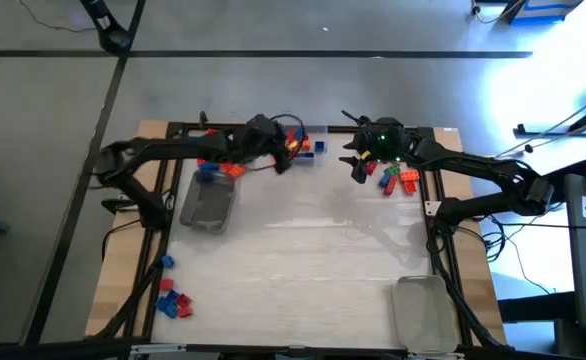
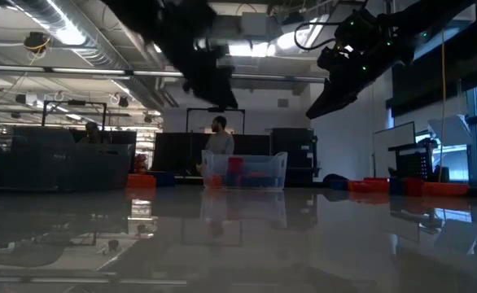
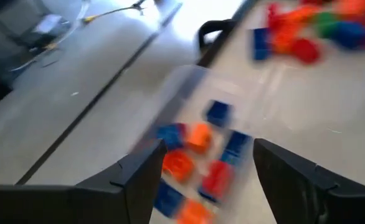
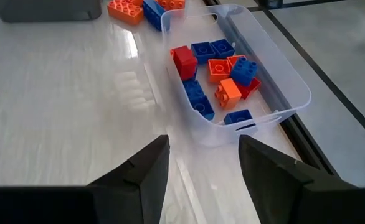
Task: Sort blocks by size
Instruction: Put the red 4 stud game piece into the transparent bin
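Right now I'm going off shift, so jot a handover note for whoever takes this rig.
Left claw: open, empty, above the far tray.
Right claw: open, empty, over bare table short of that tray.
Blocks: several in the far tray; loose ones beside the left tray, a pile by the right claw, a few at the near-left corner.
Done: only the far tray holds blocks; the left tray and near-right tray look empty.
Left: sort the three loose groups.
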Motion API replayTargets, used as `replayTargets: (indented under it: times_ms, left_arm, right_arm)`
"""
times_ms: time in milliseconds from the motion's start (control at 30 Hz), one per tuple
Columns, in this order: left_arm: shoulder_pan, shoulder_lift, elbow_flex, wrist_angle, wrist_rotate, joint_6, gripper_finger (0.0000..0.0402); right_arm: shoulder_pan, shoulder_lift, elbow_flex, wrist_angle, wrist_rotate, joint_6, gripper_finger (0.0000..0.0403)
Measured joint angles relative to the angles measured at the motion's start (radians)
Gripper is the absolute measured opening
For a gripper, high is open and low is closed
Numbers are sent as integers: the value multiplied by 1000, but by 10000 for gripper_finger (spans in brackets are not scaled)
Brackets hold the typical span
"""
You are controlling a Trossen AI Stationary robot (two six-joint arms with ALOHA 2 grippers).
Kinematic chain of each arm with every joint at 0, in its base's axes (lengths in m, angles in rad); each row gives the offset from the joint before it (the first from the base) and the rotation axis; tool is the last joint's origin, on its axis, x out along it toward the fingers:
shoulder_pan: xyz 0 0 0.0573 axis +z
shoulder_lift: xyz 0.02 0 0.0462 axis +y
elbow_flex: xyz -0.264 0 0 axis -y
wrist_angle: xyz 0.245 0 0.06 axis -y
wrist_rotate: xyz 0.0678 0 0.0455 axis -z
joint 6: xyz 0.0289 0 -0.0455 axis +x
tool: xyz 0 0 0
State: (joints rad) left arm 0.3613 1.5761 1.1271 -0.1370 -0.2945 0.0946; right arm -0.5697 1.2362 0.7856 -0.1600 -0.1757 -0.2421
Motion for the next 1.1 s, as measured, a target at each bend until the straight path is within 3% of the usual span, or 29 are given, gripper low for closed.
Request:
replayTargets:
  times_ms: [200,433,767,1100]
  left_arm:
    - [-216,-241,0,-327,3,-99,231]
    - [-556,-381,-5,-651,6,-362,232]
    - [-957,-335,-7,-847,4,-884,233]
    - [-1252,-177,-7,-901,71,-1410,233]
  right_arm:
    - [0,0,0,-1,0,0,193]
    - [0,0,0,-30,0,0,193]
    - [0,0,0,-33,1,0,193]
    - [0,0,0,-33,2,0,193]
